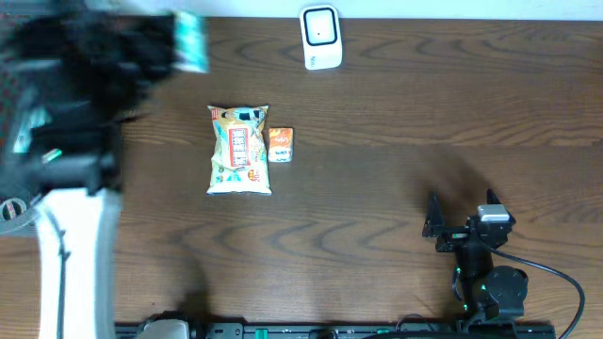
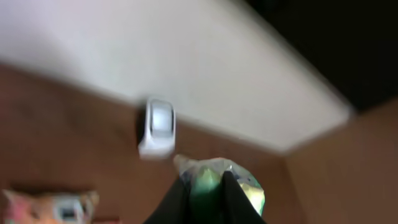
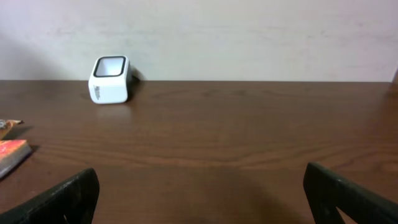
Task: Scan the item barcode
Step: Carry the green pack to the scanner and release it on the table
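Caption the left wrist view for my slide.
Left fingers pinch a green packet, white scanner ahead on the brown table.

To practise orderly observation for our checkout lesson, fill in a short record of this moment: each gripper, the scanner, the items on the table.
left gripper: shut on a green and white packet; blurred in the overhead view
right gripper: open, empty, low over the table on the near right
scanner: white, at the table's far edge by the wall
packet position: left of the scanner, apart from it
lying on the table: snack bag, small orange box close beside it
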Motion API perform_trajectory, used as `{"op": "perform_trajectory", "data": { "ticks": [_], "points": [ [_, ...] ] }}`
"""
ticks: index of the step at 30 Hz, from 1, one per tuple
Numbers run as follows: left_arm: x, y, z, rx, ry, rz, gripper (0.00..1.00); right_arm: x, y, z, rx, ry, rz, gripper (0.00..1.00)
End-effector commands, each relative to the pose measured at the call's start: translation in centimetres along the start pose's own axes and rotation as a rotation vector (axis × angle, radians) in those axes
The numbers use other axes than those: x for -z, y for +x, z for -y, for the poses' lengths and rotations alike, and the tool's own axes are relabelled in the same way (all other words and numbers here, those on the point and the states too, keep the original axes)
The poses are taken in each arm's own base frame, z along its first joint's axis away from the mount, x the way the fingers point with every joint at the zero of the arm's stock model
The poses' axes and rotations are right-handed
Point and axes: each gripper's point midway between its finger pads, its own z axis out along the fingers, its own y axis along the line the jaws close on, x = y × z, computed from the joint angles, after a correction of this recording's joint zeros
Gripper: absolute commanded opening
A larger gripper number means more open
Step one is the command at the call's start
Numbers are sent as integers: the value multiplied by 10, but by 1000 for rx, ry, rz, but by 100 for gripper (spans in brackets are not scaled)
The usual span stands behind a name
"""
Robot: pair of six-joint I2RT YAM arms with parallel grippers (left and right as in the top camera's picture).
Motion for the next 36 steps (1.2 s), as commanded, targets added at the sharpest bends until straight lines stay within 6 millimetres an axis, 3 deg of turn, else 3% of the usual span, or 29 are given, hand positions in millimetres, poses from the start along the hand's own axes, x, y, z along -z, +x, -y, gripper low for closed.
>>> {"op": "perform_trajectory", "data": {
  "ticks": [1,6,11,14,21,24,28,31,33,36],
  "points": [
    [-37,36,-6,-47,-96,-79,7,0,0,-2,-10,-9,0,99],
    [-97,101,-20,-85,-208,-224,7,0,1,-2,-10,-9,-1,99],
    [-139,164,-38,-107,-266,-371,7,0,0,-2,-10,-9,0,99],
    [-158,198,-54,-111,-301,-453,7,0,0,-2,-10,-9,0,99],
    [-185,256,-101,-64,-404,-583,7,0,0,-2,-10,-9,0,99],
    [-189,268,-112,-38,-434,-607,8,0,0,-2,-10,-9,0,99],
    [-191,276,-120,-34,-450,-625,17,0,0,-2,-10,-9,0,99],
    [-191,274,-121,-32,-451,-621,26,0,1,-2,-10,-9,-1,99],
    [-191,273,-123,-37,-452,-621,38,0,1,-2,-10,-9,0,99],
    [-189,265,-124,-53,-445,-613,40,0,0,-2,-10,-9,0,99]
  ]
}}
